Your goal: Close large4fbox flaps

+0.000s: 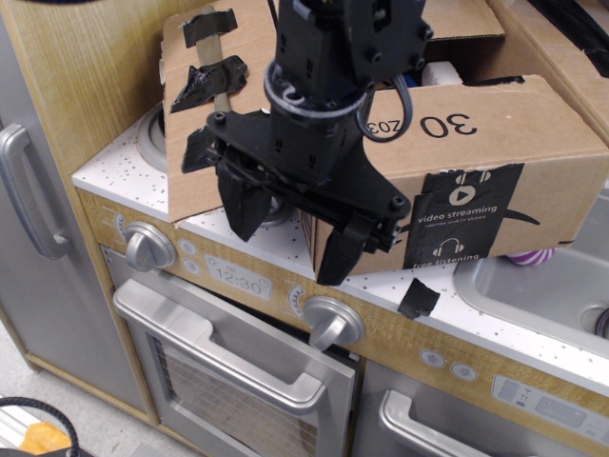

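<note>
The large4fbox (476, 181) is a brown carton with black "video streaming" tape and "30 Z03" print, sitting on the toy kitchen counter (114, 167). One flap (195, 114) with torn black tape bits stands up at the left side. Another flap (466, 29) shows at the top, behind the arm. My black gripper (290, 233) hangs in front of the carton's near left corner, over the counter edge. Its two fingers (335, 255) are spread apart and hold nothing. The carton's opening is mostly hidden by the arm.
A loose black tape piece (417, 300) lies on the counter edge. A sink basin (533, 286) sits at the right with a purple striped object (529, 257) in it. Below are stove knobs (328, 324), a clock panel (240, 281) and the oven door handle (219, 357).
</note>
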Robot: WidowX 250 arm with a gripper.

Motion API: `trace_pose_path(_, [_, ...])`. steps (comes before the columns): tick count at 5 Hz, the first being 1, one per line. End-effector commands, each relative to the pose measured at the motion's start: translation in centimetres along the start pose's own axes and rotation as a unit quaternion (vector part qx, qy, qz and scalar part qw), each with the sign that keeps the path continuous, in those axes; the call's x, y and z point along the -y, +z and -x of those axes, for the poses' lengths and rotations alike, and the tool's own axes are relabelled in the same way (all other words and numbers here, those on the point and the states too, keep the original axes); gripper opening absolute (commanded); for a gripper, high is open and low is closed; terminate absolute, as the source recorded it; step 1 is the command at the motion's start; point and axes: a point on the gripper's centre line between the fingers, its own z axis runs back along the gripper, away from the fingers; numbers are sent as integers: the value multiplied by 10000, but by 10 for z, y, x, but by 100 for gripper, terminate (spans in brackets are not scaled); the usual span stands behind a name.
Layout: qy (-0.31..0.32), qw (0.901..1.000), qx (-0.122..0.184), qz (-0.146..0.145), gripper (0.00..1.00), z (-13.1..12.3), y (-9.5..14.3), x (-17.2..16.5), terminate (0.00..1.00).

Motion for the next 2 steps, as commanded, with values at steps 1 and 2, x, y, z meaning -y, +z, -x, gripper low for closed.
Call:
trace_pose_path(1, [0, 10000, 0, 0, 100, 0, 0, 0, 0])
trace_pose_path(2, [-27, 9994, 289, 173, 100, 2, -24, -5, 0])
